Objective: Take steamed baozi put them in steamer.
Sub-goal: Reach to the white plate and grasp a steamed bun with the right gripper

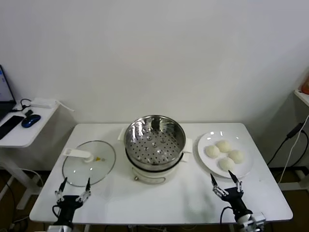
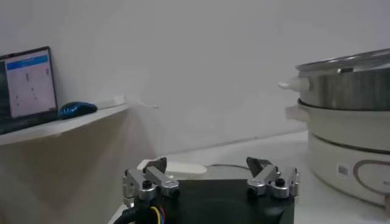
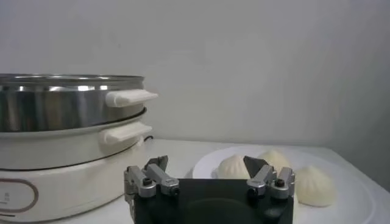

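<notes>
Waiting spread wide, the right pincer (image 1: 225,181) sits just before the baozi (image 1: 223,153); steamer (image 1: 155,140) beyond-left; left pincer (image 1: 73,189) also spread.

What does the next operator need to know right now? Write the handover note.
Left hand: open, empty, parked at the table's near edge by the glass lid.
Right hand: open, empty, just in front of the plate.
Four baozi sit on the plate, to the right of the steamer.
Done: lid off; steamer is empty.
Left: move all four baozi into the steamer.
</notes>
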Controlling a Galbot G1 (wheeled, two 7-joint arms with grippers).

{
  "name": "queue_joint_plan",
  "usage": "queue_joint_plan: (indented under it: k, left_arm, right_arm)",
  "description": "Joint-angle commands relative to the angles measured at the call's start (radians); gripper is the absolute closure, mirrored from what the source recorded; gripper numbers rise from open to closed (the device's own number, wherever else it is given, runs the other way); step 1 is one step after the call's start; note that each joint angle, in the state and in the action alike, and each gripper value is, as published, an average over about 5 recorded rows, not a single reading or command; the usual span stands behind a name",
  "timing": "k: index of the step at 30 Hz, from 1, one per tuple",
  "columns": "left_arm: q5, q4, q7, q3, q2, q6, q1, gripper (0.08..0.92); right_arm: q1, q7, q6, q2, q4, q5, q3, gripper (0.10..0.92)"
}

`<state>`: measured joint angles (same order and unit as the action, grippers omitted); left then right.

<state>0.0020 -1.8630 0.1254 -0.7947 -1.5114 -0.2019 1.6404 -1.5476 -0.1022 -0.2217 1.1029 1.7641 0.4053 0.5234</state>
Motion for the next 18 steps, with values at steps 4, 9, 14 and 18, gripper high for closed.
queue_joint_plan:
  k: [4, 9, 14, 18]
  left_arm:
    - [-0.013, 0.005, 0.028, 0.001, 0.007, -0.038, 0.001, 0.177]
    - [-0.026, 0.022, 0.043, 0.004, 0.016, -0.051, -0.003, 0.177]
    - [-0.037, 0.028, 0.045, 0.008, 0.024, -0.068, -0.004, 0.177]
    - [-0.037, 0.028, 0.045, 0.011, 0.029, -0.076, -0.002, 0.177]
  right_arm:
    - [0.092, -0.131, 0.060, -0.124, 0.015, 0.012, 0.069, 0.203]
    - [0.228, -0.277, 0.172, -0.296, -0.026, -0.017, 0.097, 0.203]
    - [0.397, -0.517, 0.231, -0.464, -0.146, -0.119, 0.048, 0.203]
    - [0.563, -0.713, 0.241, -0.560, -0.257, -0.171, -0.043, 0.203]
